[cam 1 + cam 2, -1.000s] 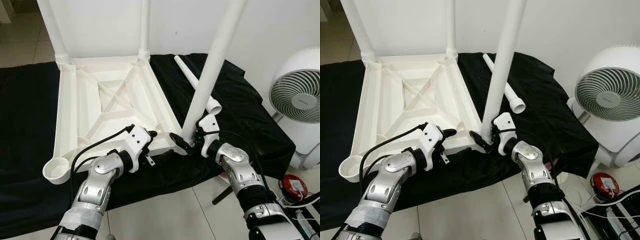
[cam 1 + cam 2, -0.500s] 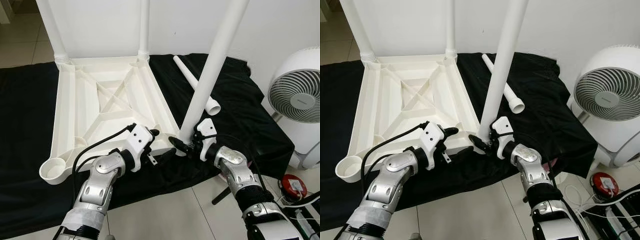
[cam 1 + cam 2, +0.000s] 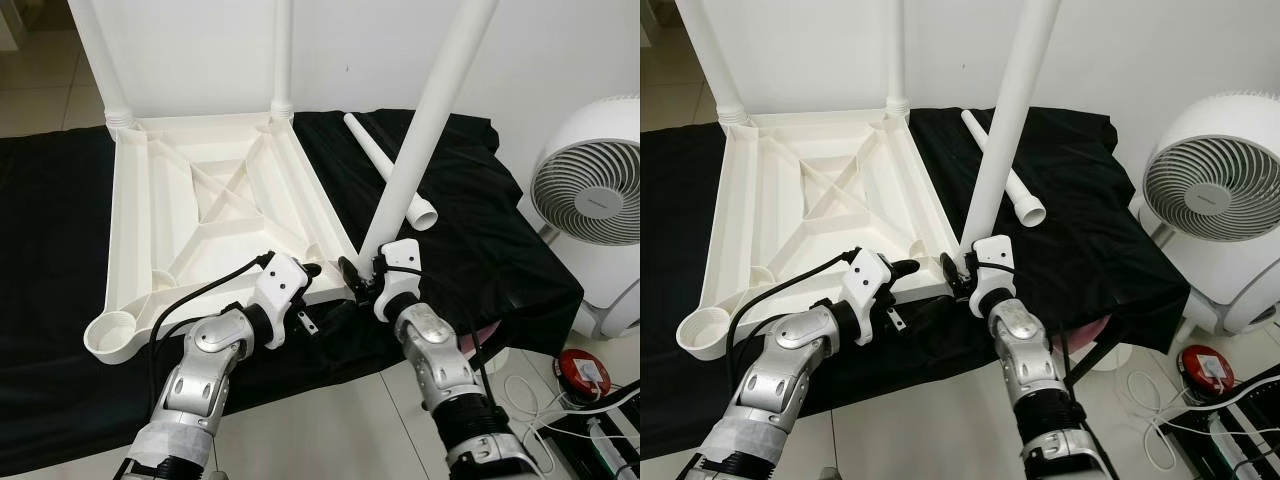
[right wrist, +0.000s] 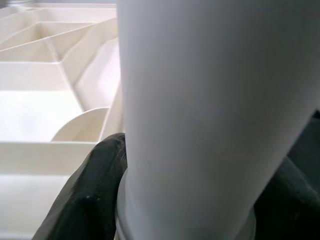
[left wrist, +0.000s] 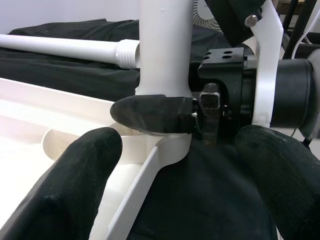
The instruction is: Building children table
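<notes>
While your right end effector (image 3: pixel 362 283) clamps the tilted table leg (image 3: pixel 425 130) at the corner socket (image 3: pixel 345 285), your left end effector (image 3: pixel 318 290) waits open just beside.

Plain white wall (image 3: pixel 560 40) at back. Pale glossy tiled floor (image 3: pixel 330 430) in front, also beyond the low platform draped in black cloth (image 3: pixel 50 250). Round white floor fan with grey grille (image 3: pixel 590 195) at right. Small red round device (image 3: pixel 587 372) and loose white cables (image 3: pixel 530 385) on floor (near fan base).
</notes>
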Tool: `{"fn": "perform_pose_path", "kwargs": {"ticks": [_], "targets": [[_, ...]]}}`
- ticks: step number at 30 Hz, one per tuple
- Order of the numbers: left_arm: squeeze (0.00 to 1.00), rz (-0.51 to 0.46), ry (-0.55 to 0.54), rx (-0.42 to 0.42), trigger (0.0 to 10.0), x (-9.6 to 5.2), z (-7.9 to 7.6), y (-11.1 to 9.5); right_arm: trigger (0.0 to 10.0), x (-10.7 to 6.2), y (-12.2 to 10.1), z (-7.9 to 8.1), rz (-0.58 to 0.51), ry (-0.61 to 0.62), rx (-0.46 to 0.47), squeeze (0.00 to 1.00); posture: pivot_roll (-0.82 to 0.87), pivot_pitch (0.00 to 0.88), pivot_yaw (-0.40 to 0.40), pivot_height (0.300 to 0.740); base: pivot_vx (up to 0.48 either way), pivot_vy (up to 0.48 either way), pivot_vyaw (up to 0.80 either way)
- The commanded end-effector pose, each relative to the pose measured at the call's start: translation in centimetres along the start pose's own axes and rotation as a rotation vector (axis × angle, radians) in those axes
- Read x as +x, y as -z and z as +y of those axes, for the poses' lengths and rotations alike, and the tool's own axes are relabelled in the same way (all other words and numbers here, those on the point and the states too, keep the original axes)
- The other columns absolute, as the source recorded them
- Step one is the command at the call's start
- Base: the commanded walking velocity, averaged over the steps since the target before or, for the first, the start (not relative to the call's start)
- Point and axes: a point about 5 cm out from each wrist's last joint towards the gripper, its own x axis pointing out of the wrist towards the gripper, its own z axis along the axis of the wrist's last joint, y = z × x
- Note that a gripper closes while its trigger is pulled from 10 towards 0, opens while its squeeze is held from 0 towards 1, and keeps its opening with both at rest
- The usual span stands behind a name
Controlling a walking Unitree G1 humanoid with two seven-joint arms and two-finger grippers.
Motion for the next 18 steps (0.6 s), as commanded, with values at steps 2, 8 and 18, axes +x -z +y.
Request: {"fn": "perform_pose_path", "kwargs": {"ticks": [2, 8, 18], "targets": [[0.00, 0.007, -0.148, -0.003, 10.0, 0.1, 0.5, 0.0, 10.0, -0.4, 0.9, 0.1, 0.051, 0.092, 0.028, 0.00, -0.02, 0.000, -0.072, 0.740, 0.000, 0.000, 0.00], [0.00, 0.004, -0.151, -0.004, 10.0, 0.2, 0.5, 0.0, 10.0, -0.2, 0.4, 0.7, 0.028, 0.055, 0.022, 0.00, -0.02, 0.000, -0.070, 0.740, 0.000, 0.000, 0.00], [0.00, 0.004, -0.151, 0.002, 10.0, 0.0, 0.5, -0.2, 10.0, 0.0, -1.3, -2.1, -0.015, -0.166, -0.031, 0.00, -0.01, 0.000, -0.069, 0.740, 0.000, 0.000, 0.00]]}}
